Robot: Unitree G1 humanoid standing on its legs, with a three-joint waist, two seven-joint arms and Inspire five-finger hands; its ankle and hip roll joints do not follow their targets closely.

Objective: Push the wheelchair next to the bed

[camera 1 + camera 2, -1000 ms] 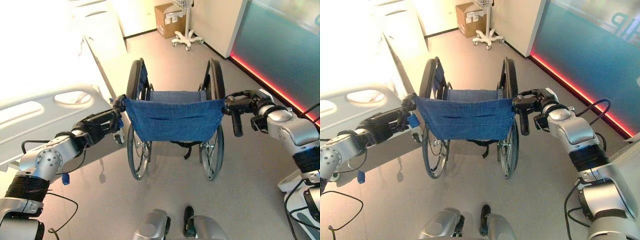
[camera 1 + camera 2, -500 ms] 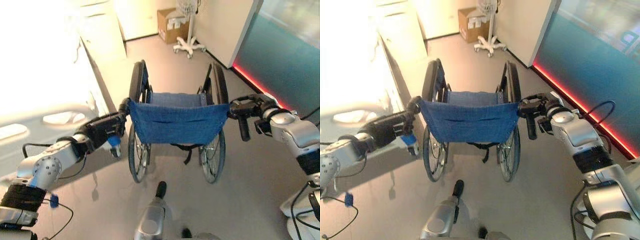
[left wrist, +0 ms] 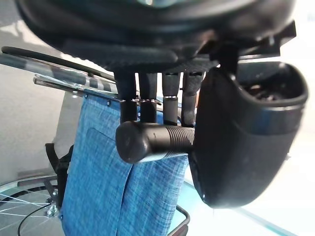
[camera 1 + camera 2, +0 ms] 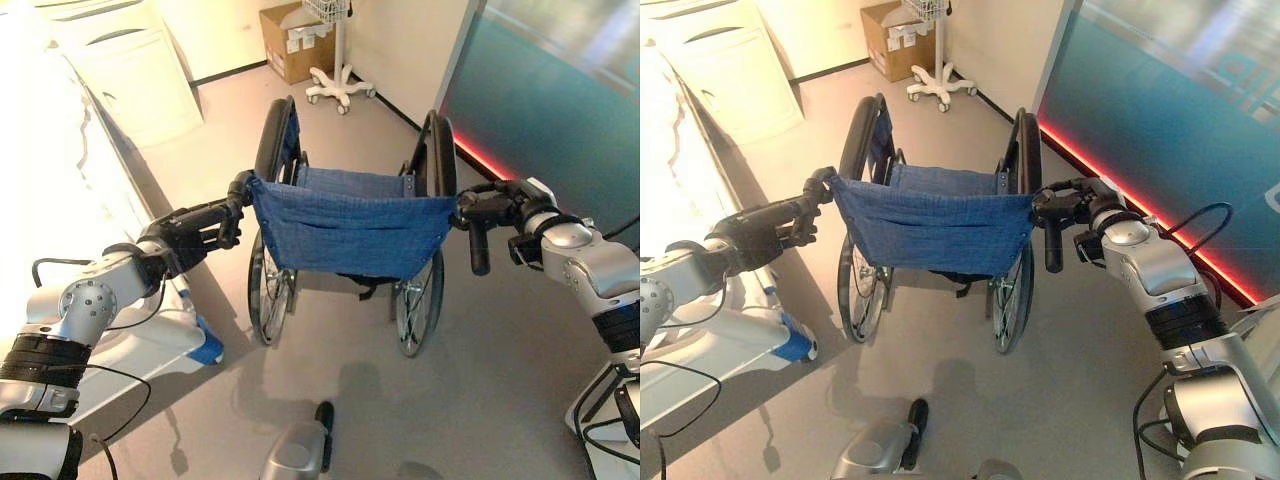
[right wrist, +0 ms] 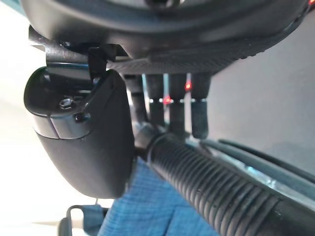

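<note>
Wheelchair, blue sling back, dark tyres; left hand and right hand curl round its push handles. Bed flanks left; open floor lies right.

Strong light from robot's left; bed blown out to near white, detail lost. Floor evenly lit, warm tint, soft shadow under wheelchair spreading toward viewer. Red glow strip along base of teal wall, beyond right hand fingers. Wide-angle bending at head-view edges. Wrist views: left hand close, soft-focused; background past fingers overexposed. Red glints on right-hand fingers.
</note>
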